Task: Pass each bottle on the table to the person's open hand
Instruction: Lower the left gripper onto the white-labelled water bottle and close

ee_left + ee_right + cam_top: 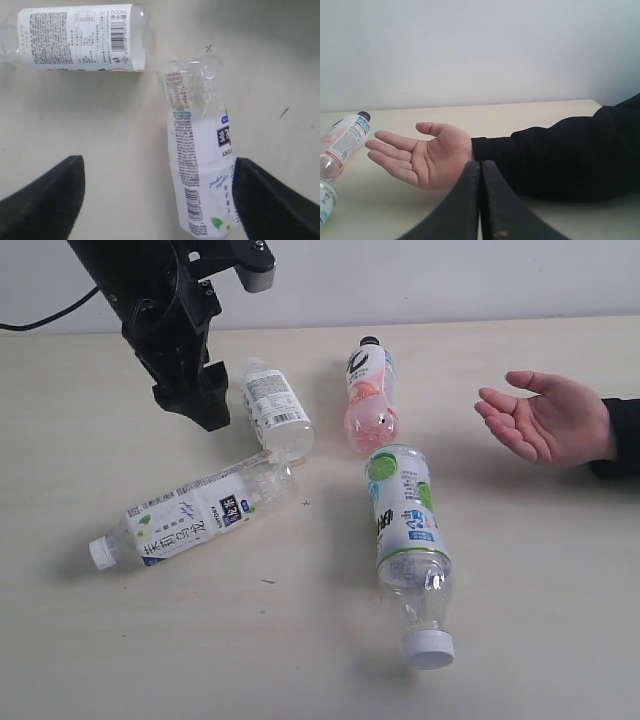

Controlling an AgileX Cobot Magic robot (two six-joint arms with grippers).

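Four bottles lie on the table [560, 600]. One with a white barcode label [275, 408] [80, 37] is at the back. A long white-capped one [195, 512] [200, 150] lies in front of it. The pink black-capped bottle [368, 395] [345, 142] and a green-and-white one [408, 540] are in the middle. My left gripper [197, 408] [157, 200] hangs open above the table, beside the barcode bottle. The long bottle's body shows close to one of the fingertips [270, 200]. The person's open hand [545, 418] [425, 160] waits palm up at the right. My right gripper [480, 172] is shut and empty in front of that hand.
The person's dark sleeve [560, 155] stretches across the table's right side. A black cable [40, 318] runs along the back left edge. A pale wall stands behind the table.
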